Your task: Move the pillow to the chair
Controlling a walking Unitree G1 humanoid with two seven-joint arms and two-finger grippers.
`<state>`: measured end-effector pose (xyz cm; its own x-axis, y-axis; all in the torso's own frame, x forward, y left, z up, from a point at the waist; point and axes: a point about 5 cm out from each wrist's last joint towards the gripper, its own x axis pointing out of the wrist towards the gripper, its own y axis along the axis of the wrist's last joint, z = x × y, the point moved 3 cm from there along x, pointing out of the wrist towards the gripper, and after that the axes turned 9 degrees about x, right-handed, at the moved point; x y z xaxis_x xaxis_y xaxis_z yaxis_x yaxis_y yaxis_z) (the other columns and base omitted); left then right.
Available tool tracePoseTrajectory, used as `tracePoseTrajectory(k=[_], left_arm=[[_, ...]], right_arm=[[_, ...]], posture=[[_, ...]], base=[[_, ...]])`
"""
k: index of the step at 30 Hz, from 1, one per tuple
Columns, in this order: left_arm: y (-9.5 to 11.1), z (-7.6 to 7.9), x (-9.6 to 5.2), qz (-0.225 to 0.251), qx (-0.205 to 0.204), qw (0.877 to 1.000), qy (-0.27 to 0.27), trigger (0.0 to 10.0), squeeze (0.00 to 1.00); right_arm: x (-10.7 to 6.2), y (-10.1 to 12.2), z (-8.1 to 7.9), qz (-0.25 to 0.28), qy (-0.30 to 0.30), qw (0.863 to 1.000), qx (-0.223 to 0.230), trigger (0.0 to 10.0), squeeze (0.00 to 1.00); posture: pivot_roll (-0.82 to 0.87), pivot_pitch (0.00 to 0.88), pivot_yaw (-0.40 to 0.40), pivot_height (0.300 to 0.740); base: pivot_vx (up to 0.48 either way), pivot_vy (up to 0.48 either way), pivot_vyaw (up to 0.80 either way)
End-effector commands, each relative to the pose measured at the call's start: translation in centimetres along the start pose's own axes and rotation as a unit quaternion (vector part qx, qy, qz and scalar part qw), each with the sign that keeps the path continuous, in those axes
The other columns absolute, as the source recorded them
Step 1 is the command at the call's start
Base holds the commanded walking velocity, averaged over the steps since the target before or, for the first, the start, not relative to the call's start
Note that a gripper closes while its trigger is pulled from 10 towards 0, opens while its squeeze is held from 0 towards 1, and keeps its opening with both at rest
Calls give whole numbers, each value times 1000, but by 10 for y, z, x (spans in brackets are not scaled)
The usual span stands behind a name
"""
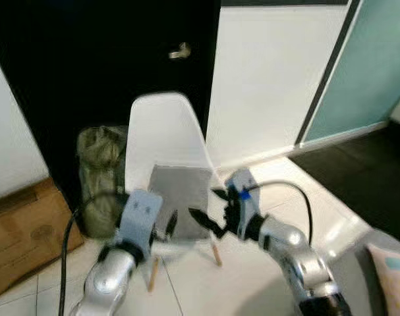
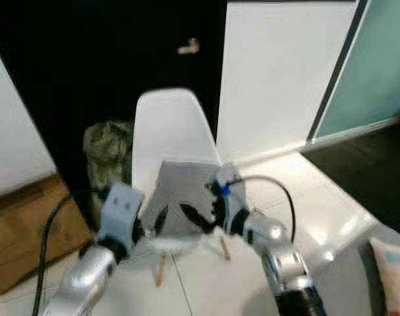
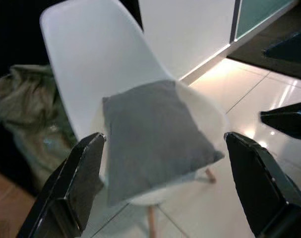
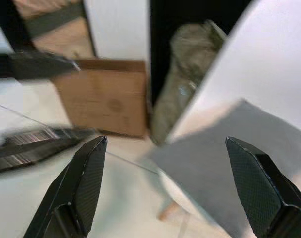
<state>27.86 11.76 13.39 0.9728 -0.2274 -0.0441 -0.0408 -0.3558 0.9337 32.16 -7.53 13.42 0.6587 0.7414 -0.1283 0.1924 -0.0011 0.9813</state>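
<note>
Closest to the camera are the two silver arms, both raised in front of the chair. The left end effector (image 1: pixel 171 226) has its fingers spread wide with nothing between them, and the right end effector (image 1: pixel 209 209) is the same, released and empty, sitting just beside the front edge of the seat. The two are near each other, fingers pointing inward.

Right past them is the grey pillow (image 3: pixel 155 131). It lies on the seat of the white chair (image 1: pixel 161 125), tilted back a bit against the backrest, one corner poking out over the front of the seat. Neither end effector is touching it as far as I can tell.

So honestly the placing step looks done; this reads like the let-go stage. My guess is the next move just calls for pulling both arms back and clear without snagging that overhanging corner, since a nudge could slide the pillow off.

Beside the chair there's an olive-green bag (image 1: pixel 101 174) slumped on the floor and a cardboard box (image 1: pixel 22 230) further to the robot's left. Behind it all is a dark door with a metal handle (image 1: pixel 180 51), then white wall.
</note>
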Motion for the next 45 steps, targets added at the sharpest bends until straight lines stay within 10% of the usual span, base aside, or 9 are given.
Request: tracePoseTrajectory(k=[1, 17, 26, 35, 39, 45], left_arm=[[4, -1, 1, 3, 8, 1000, -4, 10000, 0], [-2, -1, 4, -26, 34, 999, 4, 10000, 0], [10, 5, 10, 0, 129, 992, -2, 10000, 0], [13, 34, 22, 61, 380, 923, -10, 10000, 0], [14, 32, 23, 61, 385, 921, 0, 10000, 0], [-6, 41, 19, 0, 324, 944, -64, 10000, 0]], right_arm=[[1, 1, -1, -4, -1, 1000, -8, 10000, 0], [2, -1, -1, -17, -4, 999, -31, 10000, 0], [5, -8, -3, -57, -6, 988, -140, 10000, 0], [7, -22, -3, -101, -18, 922, -373, 10000, 0], [3, -22, 0, -98, -23, 908, -406, 10000, 0], [-9, -29, 8, -90, -39, 935, -340, 10000, 0]], posture=[[-147, 10, -60, 697], [-143, 13, -60, 697], [-167, 0, -45, 697], [-187, 0, -50, 697], [-188, 0, -50, 697], [-182, 0, -43, 697]], base=[[0, 0, 0], [0, -107, 0], [0, 0, 0], [0, 0, 0], [0, 0, 0], [0, 0, 0]])
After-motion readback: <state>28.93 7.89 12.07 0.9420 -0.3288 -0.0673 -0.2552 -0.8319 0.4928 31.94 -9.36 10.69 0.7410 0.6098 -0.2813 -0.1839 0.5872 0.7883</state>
